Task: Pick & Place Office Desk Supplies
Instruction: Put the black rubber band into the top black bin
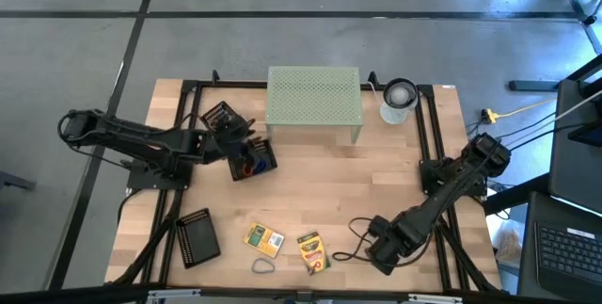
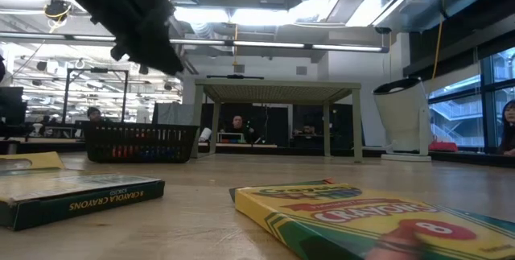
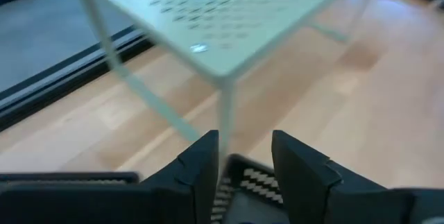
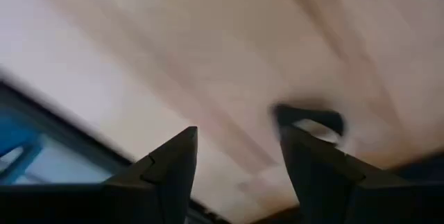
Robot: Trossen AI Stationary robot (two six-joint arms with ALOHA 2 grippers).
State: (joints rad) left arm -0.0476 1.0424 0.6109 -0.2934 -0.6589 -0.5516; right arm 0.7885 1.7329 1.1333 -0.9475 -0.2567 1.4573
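In the high view my left gripper [image 1: 243, 142] hangs open above two black mesh trays [image 1: 252, 159], one of which holds coloured bits. Its wrist view shows the fingers [image 3: 243, 160] apart over a mesh rim [image 3: 255, 179], touching nothing. The low view shows that arm [image 2: 141, 18] raised over the tray [image 2: 142, 142]. My right gripper [image 1: 374, 248] is open low near the table's near edge, with a small dark loop [image 4: 309, 120] beyond one finger. Two yellow-green crayon boxes [image 1: 264, 239] [image 1: 312, 251] lie flat near the front, a grey rubber band [image 1: 263, 266] beside them.
The pale green perforated riser [image 1: 314, 97] stands at the far middle, with a white-grey cylinder [image 1: 398, 100] to its right. A third black mesh tray [image 1: 198, 237] lies near the front left. A black frame rims the table [image 1: 376, 182], and bare wood lies in the middle.
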